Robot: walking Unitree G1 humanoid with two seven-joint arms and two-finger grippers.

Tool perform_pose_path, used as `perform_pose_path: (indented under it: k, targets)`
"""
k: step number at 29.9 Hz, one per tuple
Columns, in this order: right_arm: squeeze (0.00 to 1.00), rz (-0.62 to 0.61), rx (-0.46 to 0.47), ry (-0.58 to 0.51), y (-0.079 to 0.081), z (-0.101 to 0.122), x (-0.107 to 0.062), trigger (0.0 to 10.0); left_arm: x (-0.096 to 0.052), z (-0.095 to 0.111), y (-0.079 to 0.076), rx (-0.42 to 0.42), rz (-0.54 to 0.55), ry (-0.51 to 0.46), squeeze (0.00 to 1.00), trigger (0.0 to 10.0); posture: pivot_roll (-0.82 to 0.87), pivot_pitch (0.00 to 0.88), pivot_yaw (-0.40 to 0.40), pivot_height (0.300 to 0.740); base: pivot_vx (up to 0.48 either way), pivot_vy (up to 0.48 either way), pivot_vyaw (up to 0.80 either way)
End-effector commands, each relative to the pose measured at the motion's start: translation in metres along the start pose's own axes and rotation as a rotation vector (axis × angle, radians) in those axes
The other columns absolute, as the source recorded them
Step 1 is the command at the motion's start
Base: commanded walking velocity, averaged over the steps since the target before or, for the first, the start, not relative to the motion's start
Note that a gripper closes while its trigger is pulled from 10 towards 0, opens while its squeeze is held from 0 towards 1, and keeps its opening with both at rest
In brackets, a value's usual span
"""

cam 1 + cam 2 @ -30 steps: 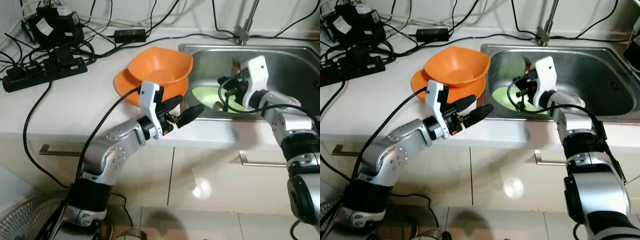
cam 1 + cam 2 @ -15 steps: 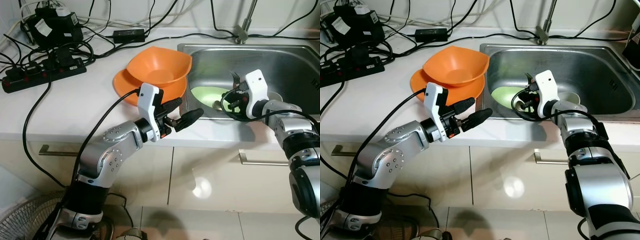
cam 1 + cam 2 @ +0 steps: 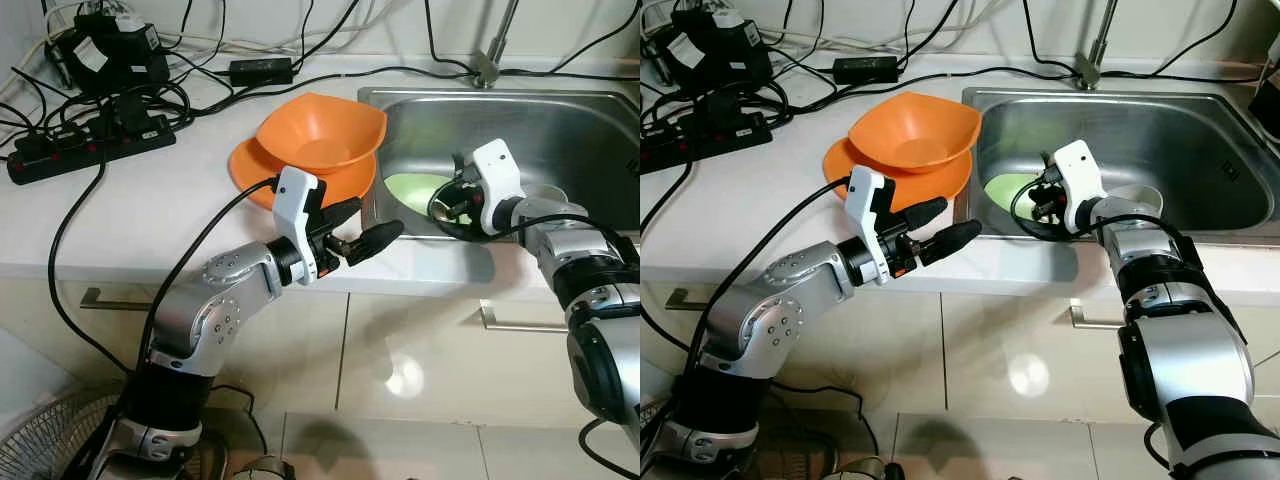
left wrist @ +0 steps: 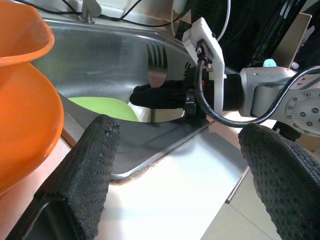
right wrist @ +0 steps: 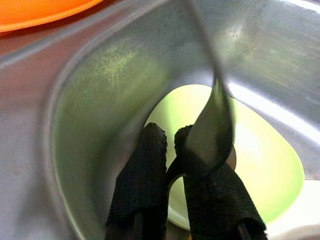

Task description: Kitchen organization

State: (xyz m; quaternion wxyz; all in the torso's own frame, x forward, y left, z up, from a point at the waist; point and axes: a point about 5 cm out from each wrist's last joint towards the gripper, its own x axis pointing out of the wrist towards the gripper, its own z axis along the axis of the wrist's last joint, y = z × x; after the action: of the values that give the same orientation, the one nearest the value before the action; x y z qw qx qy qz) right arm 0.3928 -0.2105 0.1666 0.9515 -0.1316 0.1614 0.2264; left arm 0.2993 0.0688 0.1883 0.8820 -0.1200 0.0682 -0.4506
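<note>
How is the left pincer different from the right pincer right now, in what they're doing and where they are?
The left pincer is open and holds nothing; the right pincer is shut on a fork. The left pincer hovers over the white counter, beside the stacked orange bowls; the right pincer is in the steel sink, above the green plate. Both have black, textured fingers.
</note>
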Motion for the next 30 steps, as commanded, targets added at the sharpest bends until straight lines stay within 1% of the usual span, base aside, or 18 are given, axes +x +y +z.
perform_pose_path:
  k: [1,7,12,14,15,17,21,23,24,27,30]
  targets:
    - [1.0,0.008,-0.011,-0.007,0.001,0.008,0.002,10.0,-0.002,0.0,-0.001,0.008,0.002,0.005,0.0,10.0,0.13,0.07,0.019,0.74,0.0,0.0,0.0]
    - [1.0,0.012,-0.008,-0.009,0.001,0.008,0.002,10.0,-0.003,-0.001,0.0,0.004,0.008,0.003,0.0,10.0,0.13,0.072,0.015,0.74,0.0,0.0,0.0]
    - [1.0,0.013,0.018,-0.024,0.0,0.01,0.001,10.0,-0.002,0.0,-0.001,-0.005,0.003,-0.004,0.0,10.0,0.12,0.073,0.016,0.74,0.0,0.0,0.0]
    - [1.0,0.012,0.036,-0.033,-0.001,0.011,0.001,10.0,-0.002,0.0,-0.001,-0.006,0.003,-0.004,0.0,10.0,0.12,0.073,0.016,0.74,0.0,0.0,0.0]
    - [1.0,0.014,0.065,-0.048,-0.002,0.012,0.0,10.0,-0.002,0.001,-0.001,-0.003,0.01,-0.011,0.0,10.0,0.12,0.073,0.016,0.74,0.0,0.0,0.0]
    - [1.0,0.014,0.092,-0.071,-0.002,0.015,0.0,10.0,-0.001,0.002,0.0,-0.006,0.021,-0.024,0.0,10.0,0.11,0.075,0.016,0.74,0.0,0.0,0.0]
    - [1.0,0.013,0.187,-0.17,0.0,0.028,0.002,10.0,0.001,0.009,0.004,0.016,0.059,-0.067,0.0,10.0,0.1,0.076,0.016,0.74,0.0,0.0,0.0]
    - [1.0,0.013,0.187,-0.17,0.0,0.028,0.002,10.0,0.001,0.009,0.004,0.016,0.059,-0.067,0.0,10.0,0.1,0.076,0.016,0.74,0.0,0.0,0.0]
    - [1.0,0.024,0.214,-0.206,0.001,0.032,0.003,10.0,0.002,0.012,0.005,0.015,0.068,-0.083,0.0,10.0,0.1,0.075,0.017,0.74,0.0,0.0,0.0]
    - [1.0,0.071,0.301,-0.332,0.011,0.045,0.005,10.0,0.004,0.023,0.009,0.027,0.1,-0.129,0.0,10.0,0.09,0.075,0.026,0.74,0.0,0.0,0.0]
    - [1.0,0.099,0.341,-0.393,0.019,0.05,0.006,10.0,0.005,0.028,0.012,0.043,0.13,-0.148,0.0,10.0,0.08,0.073,0.029,0.74,0.0,0.0,0.0]
